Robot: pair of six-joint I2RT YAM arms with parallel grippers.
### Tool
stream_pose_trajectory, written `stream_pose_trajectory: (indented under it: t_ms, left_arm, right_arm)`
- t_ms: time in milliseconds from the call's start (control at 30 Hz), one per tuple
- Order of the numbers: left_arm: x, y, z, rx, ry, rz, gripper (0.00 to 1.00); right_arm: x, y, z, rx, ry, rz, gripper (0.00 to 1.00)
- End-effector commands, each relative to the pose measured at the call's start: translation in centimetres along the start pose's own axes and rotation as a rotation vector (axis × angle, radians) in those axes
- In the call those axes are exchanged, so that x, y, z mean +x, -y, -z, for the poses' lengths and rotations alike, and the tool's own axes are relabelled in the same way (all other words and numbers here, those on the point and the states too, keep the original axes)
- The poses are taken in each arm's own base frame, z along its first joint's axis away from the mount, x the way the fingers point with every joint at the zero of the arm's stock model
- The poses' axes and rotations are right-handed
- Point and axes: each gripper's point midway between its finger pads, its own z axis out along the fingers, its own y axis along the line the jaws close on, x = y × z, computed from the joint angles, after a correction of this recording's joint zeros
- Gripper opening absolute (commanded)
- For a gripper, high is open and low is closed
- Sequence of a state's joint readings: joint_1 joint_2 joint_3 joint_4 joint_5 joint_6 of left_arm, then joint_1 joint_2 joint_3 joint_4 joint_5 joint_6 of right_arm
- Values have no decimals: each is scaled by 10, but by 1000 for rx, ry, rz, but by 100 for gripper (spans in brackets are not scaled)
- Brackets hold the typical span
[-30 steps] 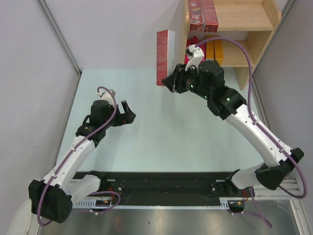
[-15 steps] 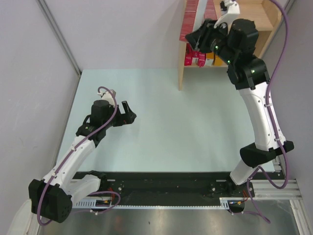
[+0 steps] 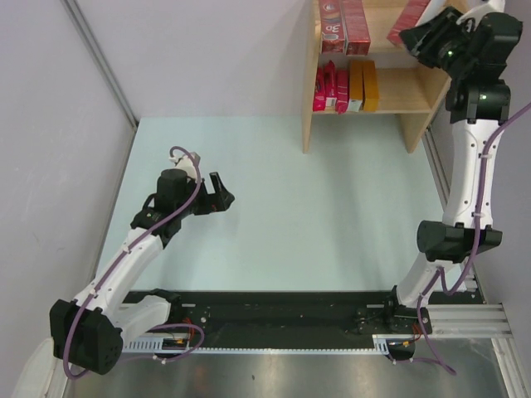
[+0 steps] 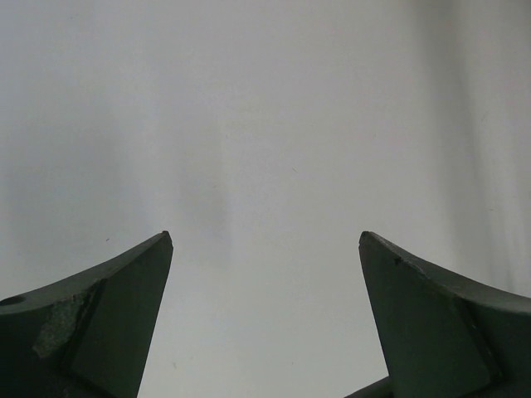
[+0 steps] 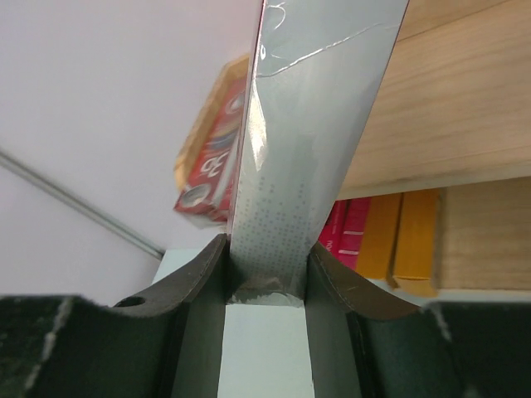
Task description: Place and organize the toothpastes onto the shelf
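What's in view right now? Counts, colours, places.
shelf: one, light wood, table's far right
red cartons: apparently two, lying on upper board
magenta cartons: two or three, standing on lower board, left end
orange-yellow cartons: two, standing beside the magenta ones
held carton: one, silver face, red from above, over upper board
table: one, pale green
left fingers: open, empty, over table
right fingers: shut on held carton

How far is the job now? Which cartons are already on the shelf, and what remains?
Done: red cartons lie on the upper board of the shelf; pink cartons and orange cartons stand on the lower board. In hand: the right claw grips one carton near the upper board. Left: setting it down. The left claw is open, holding nothing.
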State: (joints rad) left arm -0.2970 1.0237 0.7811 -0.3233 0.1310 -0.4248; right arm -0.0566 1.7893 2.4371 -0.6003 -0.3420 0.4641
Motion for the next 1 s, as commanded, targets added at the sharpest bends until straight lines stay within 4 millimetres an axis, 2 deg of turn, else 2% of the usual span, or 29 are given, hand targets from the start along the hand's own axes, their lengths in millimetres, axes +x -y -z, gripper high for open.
stream_pose_trajectory:
  t_ms: [0, 33, 100, 267, 467, 700, 833, 967]
  left_arm:
    - [-8, 12, 0, 49, 19, -29, 100]
    - [-6, 11, 0, 47, 16, -28, 100]
    - [-5, 12, 0, 51, 14, -30, 100]
    - [-4, 12, -1, 51, 11, -30, 100]
    - [1, 10, -4, 49, 0, -30, 100]
    - [2, 10, -4, 50, -2, -33, 100]
    - [3, 11, -4, 50, -4, -30, 100]
    - [5, 10, -6, 47, -11, -31, 100]
  right_arm:
    - [-47, -16, 8, -140, 108, -43, 23]
    - [-42, -6, -1, -130, 92, -57, 23]
    - [-45, -3, -4, -127, 97, -58, 23]
    - [-37, 15, -19, -100, 87, -74, 24]
    - [-29, 13, -34, -119, 84, -88, 24]
    - [-6, 8, -61, -146, 51, -114, 25]
    - [11, 13, -73, -144, 15, -126, 27]
    - [17, 18, -78, -131, 6, -125, 28]
